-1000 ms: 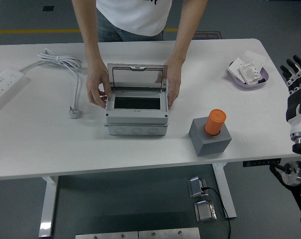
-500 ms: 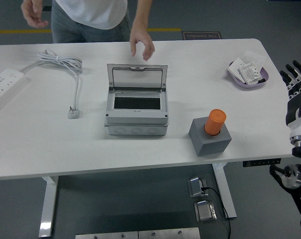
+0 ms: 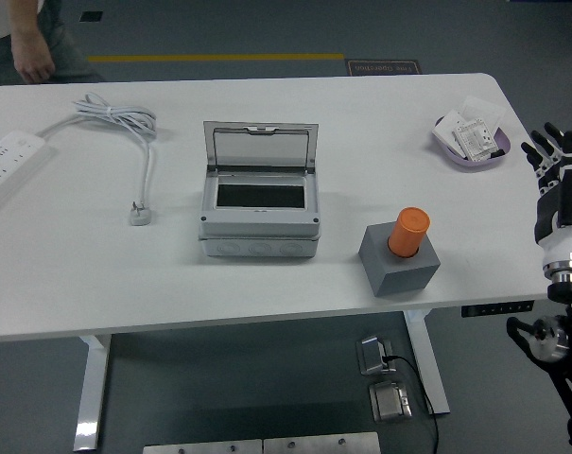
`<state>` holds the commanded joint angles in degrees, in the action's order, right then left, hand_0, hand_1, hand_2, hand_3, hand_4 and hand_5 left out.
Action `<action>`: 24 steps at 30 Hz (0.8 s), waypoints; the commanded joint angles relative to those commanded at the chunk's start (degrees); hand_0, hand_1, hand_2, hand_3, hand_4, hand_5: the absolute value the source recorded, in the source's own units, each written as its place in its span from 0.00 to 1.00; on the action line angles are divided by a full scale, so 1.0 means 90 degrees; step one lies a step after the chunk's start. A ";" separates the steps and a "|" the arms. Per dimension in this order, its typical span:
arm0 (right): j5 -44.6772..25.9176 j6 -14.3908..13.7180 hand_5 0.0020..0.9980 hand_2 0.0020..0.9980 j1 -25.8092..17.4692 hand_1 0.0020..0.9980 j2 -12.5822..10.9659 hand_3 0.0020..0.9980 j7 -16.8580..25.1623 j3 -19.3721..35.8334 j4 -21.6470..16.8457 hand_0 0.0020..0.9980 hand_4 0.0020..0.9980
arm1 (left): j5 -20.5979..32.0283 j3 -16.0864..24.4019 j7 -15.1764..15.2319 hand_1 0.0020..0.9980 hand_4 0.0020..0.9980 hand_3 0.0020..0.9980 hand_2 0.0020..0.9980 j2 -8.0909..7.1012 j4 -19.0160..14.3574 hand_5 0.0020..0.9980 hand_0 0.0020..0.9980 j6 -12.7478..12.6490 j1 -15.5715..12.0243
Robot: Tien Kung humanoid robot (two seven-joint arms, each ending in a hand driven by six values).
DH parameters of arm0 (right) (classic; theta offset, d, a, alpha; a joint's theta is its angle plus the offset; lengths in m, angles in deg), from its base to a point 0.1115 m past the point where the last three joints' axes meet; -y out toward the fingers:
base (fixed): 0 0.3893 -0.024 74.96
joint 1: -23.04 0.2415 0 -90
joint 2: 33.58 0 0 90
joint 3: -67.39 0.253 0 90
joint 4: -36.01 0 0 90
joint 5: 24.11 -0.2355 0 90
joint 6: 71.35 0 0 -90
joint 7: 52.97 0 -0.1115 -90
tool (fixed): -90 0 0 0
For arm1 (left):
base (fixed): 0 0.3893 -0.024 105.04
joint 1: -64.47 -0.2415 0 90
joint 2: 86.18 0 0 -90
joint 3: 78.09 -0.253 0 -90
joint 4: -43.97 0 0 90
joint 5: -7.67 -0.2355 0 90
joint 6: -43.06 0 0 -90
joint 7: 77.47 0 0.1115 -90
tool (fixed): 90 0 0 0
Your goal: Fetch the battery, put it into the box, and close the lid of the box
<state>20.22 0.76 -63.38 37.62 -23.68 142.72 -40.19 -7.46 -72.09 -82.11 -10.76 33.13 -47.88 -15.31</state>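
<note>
Person [image 3: 26, 43] has withdrawn far left of the open box [image 3: 259, 194]; right robot hand [image 3: 548, 151], fingers spread and empty, may now approach the orange battery [image 3: 407, 232].

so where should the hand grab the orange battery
Probably the upper part of the orange battery, the only part clear of the grey holder. It leans right, so wrap the fingers around its sides, coming from the right, where the open right hand is.

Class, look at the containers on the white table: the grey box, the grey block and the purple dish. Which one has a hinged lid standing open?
The grey rectangular plastic box at the table's middle: its clear-windowed lid stands raised at the back.
</note>
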 joint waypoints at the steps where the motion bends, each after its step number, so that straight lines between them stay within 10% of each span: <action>1: 0.0064 -0.0009 0.87 0.81 0.0017 0.78 0.0010 0.84 0.0001 -0.0052 0.0009 0.91 0.94 | 0.0016 -0.0012 0.0005 0.68 0.54 0.64 0.57 0.0001 -0.0001 0.21 0.58 0.0001 0.0006; 5: 0.0567 -0.0194 0.87 0.81 0.0082 0.78 0.0048 0.84 -0.0102 -0.0268 -0.0031 0.91 0.94 | 0.0038 -0.0026 0.0009 0.68 0.54 0.64 0.57 0.0018 -0.0007 0.21 0.58 0.0008 0.0015; 6: 0.0709 -0.0259 0.66 0.80 0.0100 0.77 0.0048 0.84 -0.0139 -0.0340 -0.0047 0.80 0.93 | 0.0022 -0.0012 0.0002 0.68 0.54 0.64 0.57 0.0025 -0.0008 0.21 0.58 0.0010 0.0015; 11: 0.1164 -0.0453 0.66 0.80 0.0259 0.77 0.0051 0.84 -0.0202 -0.0841 0.0026 0.80 0.93 | -0.0154 0.0143 -0.0063 0.68 0.54 0.64 0.57 0.0054 -0.0003 0.21 0.58 0.0022 0.0008; 12: 0.1166 -0.0460 0.43 0.76 0.0313 0.71 0.0070 0.82 -0.0184 -0.0969 0.0100 0.68 0.88 | -0.0200 0.0179 -0.0078 0.68 0.55 0.64 0.57 0.0060 -0.0002 0.21 0.58 0.0025 0.0009; 24: 0.1030 -0.0387 0.35 0.78 0.0694 0.77 0.0199 0.85 -0.0168 -0.1930 0.0614 0.75 0.85 | -0.0287 0.0222 -0.0090 0.68 0.55 0.64 0.57 0.0076 -0.0003 0.21 0.58 0.0040 0.0062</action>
<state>29.48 -2.73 -57.13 39.41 -25.19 125.34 -34.67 -10.04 -70.09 -82.92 -10.08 33.11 -47.52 -14.75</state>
